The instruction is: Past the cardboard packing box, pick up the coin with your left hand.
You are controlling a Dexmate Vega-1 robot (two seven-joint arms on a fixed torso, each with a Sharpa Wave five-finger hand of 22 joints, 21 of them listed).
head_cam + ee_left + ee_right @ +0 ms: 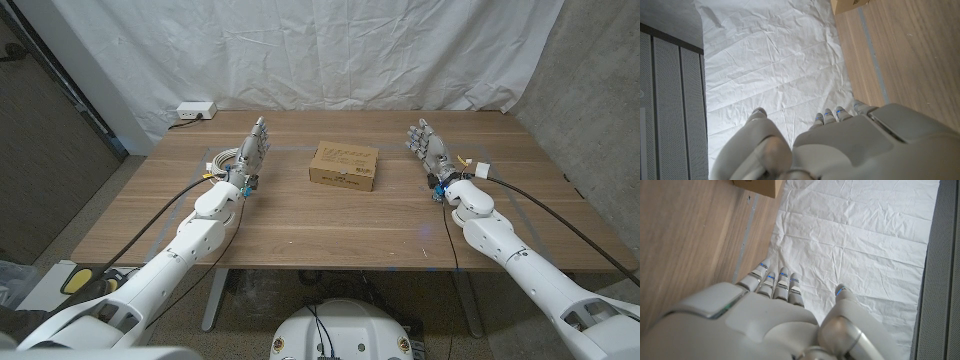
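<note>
Left hand (pixel 252 150) and right hand (pixel 428 150) both empty, fingers spread, upright; box (pixel 344 165) between them; coin not discernible.

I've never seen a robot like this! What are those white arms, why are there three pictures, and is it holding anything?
The white arms belong to a robot standing at a wooden table. Each arm ends in a hand with fingers, like yours. The big picture looks down from the robot's head. The other two come from little cameras on its wrists, so they look tilted. A cardboard box sits in the middle of the table. The left hand and the right hand are open and hold nothing. I can't spot a coin. A white sheet hangs behind.
</note>
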